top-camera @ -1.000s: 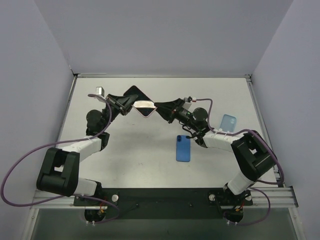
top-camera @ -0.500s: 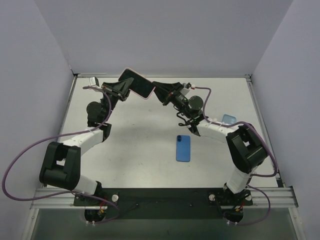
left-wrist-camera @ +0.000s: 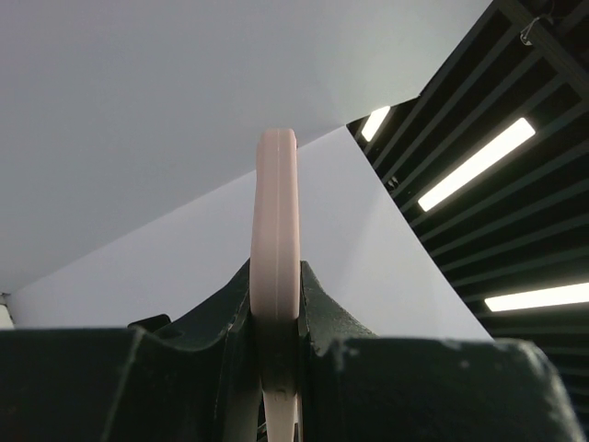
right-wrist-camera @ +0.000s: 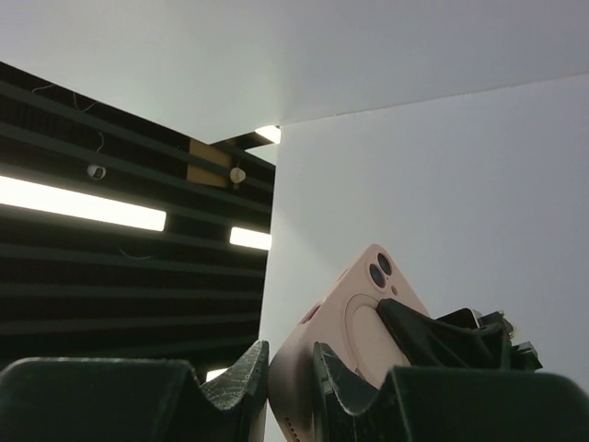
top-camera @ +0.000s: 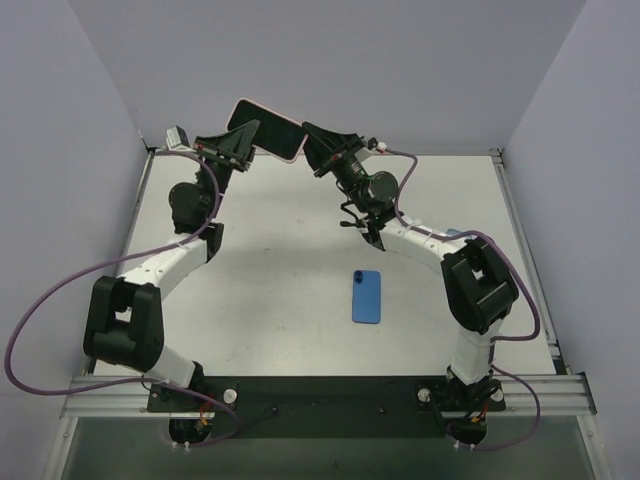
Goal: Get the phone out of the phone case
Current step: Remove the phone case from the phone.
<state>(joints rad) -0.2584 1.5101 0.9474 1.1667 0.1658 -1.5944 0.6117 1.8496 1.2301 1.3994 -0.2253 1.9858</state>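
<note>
both arms are rising, carrying the phone [top-camera: 262,125] in its pink case [left-wrist-camera: 275,230] higher above the table [top-camera: 280,260] than a second ago and closer to the far wall [top-camera: 330,60]. one cased phone is hanging in the air between two grippers. one blue phone [top-camera: 367,296] is lying flat on the table, well apart from them and nearer the arm bases.

the left gripper [top-camera: 243,142] is clamping narrowly on the left end of the case, its fingers [left-wrist-camera: 221,322] pressing on both faces of the pink edge. the right gripper [top-camera: 312,150] is pinching the opposite end, also narrow, with a corner of the case sitting between its fingertips.

the left wrist view is showing only the thin edge of the case, and its lower part is disappearing behind the fingers. the right wrist view is showing the back of the case with two camera lenses [right-wrist-camera: 377,270], its lower end cut off by the frame. whether the phone is coming out of the case anywhere is hard to make out.
</note>
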